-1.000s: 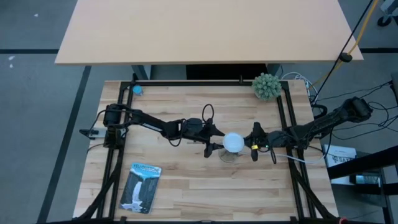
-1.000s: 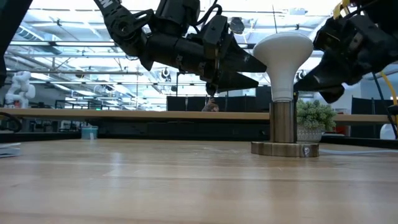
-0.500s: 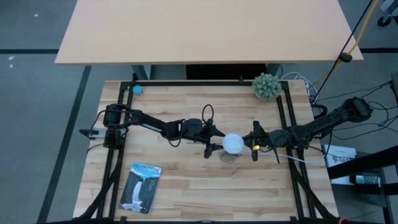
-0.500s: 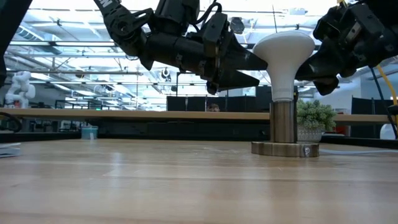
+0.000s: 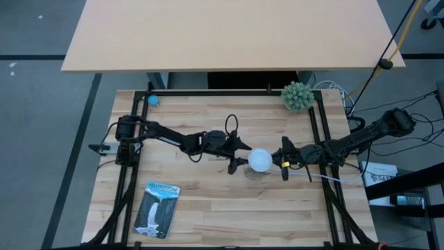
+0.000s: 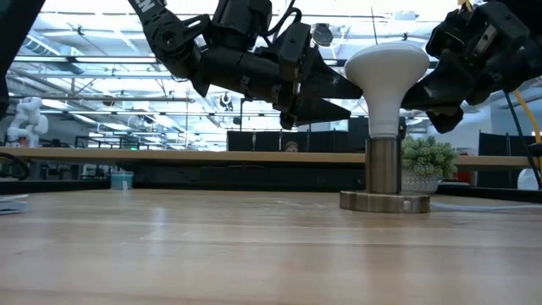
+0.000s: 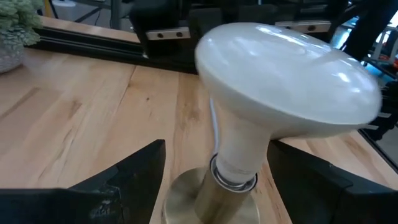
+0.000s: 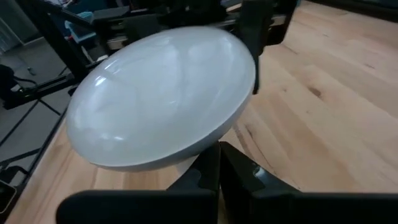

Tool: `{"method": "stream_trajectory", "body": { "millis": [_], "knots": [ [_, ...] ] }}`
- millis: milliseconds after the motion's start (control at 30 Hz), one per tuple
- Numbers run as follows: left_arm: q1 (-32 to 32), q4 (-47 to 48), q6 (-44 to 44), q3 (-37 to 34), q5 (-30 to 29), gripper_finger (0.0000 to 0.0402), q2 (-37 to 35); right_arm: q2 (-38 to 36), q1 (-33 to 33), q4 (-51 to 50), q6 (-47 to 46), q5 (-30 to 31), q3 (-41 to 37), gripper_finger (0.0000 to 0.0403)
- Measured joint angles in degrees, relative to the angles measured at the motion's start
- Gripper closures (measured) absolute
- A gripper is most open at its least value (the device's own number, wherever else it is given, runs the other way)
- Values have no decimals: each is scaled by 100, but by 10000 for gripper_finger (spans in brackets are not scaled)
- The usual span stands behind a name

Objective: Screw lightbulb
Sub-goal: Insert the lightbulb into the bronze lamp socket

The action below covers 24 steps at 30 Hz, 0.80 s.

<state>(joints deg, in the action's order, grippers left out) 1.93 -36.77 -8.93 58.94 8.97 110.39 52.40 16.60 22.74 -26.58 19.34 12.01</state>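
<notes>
While upright in its socket point(image 6: 385, 174), bulb point(image 5: 260, 160) looks light, slick, fragile.
Left pincer point(image 5: 239, 157) spread at 9 o'clock; right pincer point(image 5: 283, 164) at 3, shut. Hold globe, gently.

No legible text anywhere.

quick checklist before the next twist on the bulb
1. Lightbulb standing upright in the socket: ok.
2. Socket base flat on the table: ok.
3. Left hand open, both fingertips just short of the bulb: ok.
4. Right hand close against the bulb's other side: ok; firm grip: no.
5. Bulb fully threaded: cannot tell.
6. Plant away from both arms: ok.
</notes>
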Motion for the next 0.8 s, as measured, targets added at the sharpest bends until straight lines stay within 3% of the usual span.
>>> {"method": "stream_trajectory", "body": {
  "millis": [300, 800],
  "knots": [
    [173, -26, 0, 0, -50, 117, 0, 0, 2, 22, -132, -314, 0, 403],
    [267, 340, -10, 0, 52, 117, -2, 0, 2, -28, -258, -315, 0, 403]
  ]
}}
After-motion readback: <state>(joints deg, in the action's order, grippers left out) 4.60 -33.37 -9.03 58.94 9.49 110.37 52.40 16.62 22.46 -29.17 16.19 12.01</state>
